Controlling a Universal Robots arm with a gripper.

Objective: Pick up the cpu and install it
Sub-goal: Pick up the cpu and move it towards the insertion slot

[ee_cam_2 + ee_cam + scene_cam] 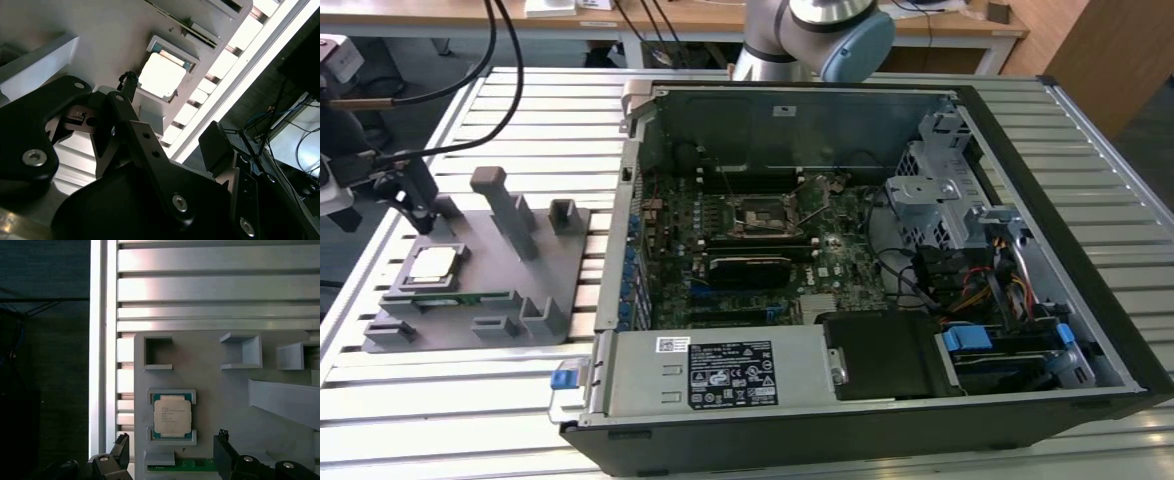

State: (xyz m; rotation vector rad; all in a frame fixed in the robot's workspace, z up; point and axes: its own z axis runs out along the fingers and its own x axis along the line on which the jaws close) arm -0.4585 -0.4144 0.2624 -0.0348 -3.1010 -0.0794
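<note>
cpu: 1 flat chip in grey holder, just ahead of the gripper, centred on its spread, empty jaws. Likely light, stiff, fragile; grasp by opposite edges.

Soft even room light, blown-out glare on table slats, cpu overexposed, claw in shadow

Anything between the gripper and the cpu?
Nothing. In the first wrist view the open gripper hangs clear of the cpu, which sits uncovered in its grey fixture; the stretch is bare.
</note>
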